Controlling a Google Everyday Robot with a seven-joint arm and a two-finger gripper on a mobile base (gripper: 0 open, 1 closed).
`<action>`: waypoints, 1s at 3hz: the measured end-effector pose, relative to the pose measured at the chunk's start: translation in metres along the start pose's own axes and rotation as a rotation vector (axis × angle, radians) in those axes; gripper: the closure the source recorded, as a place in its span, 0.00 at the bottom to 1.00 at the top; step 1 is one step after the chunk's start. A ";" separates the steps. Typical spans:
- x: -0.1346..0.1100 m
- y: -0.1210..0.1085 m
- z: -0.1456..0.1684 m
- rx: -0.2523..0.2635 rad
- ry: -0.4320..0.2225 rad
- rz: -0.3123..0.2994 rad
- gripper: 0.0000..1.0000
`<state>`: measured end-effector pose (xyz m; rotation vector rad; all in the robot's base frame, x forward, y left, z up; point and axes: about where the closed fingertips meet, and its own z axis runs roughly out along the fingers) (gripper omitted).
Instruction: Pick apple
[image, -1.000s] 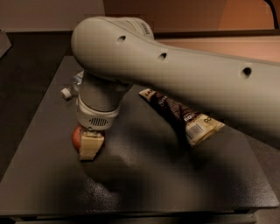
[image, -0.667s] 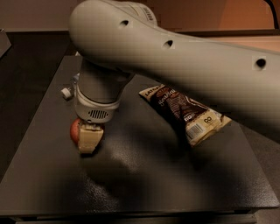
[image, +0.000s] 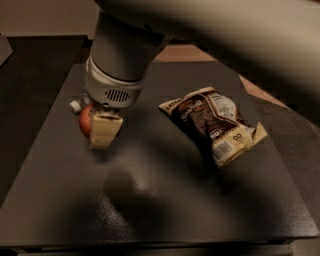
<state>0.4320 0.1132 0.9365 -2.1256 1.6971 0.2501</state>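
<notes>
The apple (image: 84, 120) is small, round and red, at the left of the dark table (image: 165, 200). My gripper (image: 97, 132) hangs from the large grey arm and is shut on it. One beige finger (image: 105, 129) covers the apple's right side; the other finger is hidden behind it. The apple appears held a little above the table, and a separate shadow lies on the surface below and to the right.
A crumpled brown and white chip bag (image: 215, 125) lies right of centre on the table. A small white object (image: 75, 105) sits just left of the gripper. The grey arm fills the top of the view. The table's edges run at left, front and right.
The gripper has risen with the apple in it, and its shadow has parted from it on the table. The chip bag has not moved.
</notes>
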 end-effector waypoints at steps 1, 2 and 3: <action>-0.007 -0.010 -0.030 0.036 -0.013 -0.027 1.00; -0.019 -0.020 -0.078 0.083 -0.053 -0.069 1.00; -0.021 -0.019 -0.082 0.091 -0.055 -0.073 1.00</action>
